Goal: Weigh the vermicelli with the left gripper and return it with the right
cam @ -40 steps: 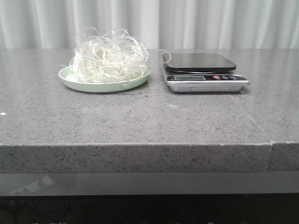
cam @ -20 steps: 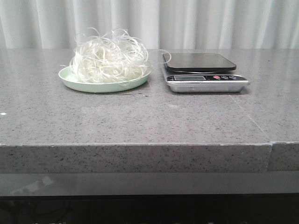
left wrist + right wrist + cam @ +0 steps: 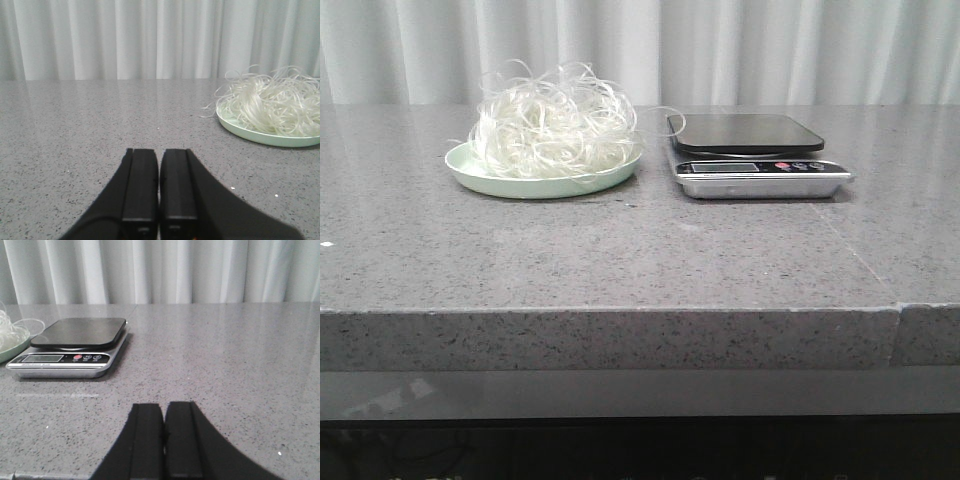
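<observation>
A loose heap of vermicelli (image 3: 552, 120) rests on a pale green plate (image 3: 480, 177) toward the left of the grey desk (image 3: 620, 260). Just beside it, to the right, stands a kitchen scale (image 3: 757, 153) whose dark weighing platform is bare. A few stray strands arch over the plate rim toward the scale.

This layout fits two stages equally: vermicelli waiting to be weighed, or vermicelli already weighed and put back on the plate. The frames do not settle which.

Risks, as a judgement: the strands are springy and tangled, so any pinch is likely to lift an uneven clump that trails threads, which could drop on the desk or drag across the plate rim. The light plate could shift if the tangle catches. Loose ends hanging off the platform edge onto the desk would falsify a reading. The scale's display is too small to read.

Left gripper (image 3: 159, 155): fingers pressed together with no gap, holding nothing, low over bare desk, with the plate well apart ahead and to one side. Right gripper (image 3: 164, 407): fingers likewise closed and empty, over bare desk, with the scale some way ahead of it.
</observation>
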Motion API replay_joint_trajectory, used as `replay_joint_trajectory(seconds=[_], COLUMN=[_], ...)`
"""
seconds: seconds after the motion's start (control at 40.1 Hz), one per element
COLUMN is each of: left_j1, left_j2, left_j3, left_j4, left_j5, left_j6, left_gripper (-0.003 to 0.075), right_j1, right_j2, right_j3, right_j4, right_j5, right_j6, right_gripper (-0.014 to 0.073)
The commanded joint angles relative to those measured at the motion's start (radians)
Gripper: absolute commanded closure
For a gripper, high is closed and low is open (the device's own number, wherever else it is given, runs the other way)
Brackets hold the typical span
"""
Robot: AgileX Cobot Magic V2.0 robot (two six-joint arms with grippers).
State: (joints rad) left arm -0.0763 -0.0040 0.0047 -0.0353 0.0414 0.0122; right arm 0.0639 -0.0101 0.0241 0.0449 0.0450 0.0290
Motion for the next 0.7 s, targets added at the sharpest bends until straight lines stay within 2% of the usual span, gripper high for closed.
replay_joint_trajectory(seconds=[0.0, 0.672], left_j1=[-0.008, -0.008], left_j2=[-0.023, -0.023], left_j3=[0.037, 0.037], left_j4=[0.0, 0.0], left_j5=[-0.074, -0.074], left_j6=[0.001, 0.001], left_gripper=[0.0565, 0.0565], right_j1=[-0.013, -0.022], right_j2=[-0.017, -0.017], right_j3=[0.0, 0.0], right_j4=[0.002, 0.002], right_j5=[-0.137, -0.13], right_j6=[-0.007, -0.007], right_gripper=[0.0437, 0.0437])
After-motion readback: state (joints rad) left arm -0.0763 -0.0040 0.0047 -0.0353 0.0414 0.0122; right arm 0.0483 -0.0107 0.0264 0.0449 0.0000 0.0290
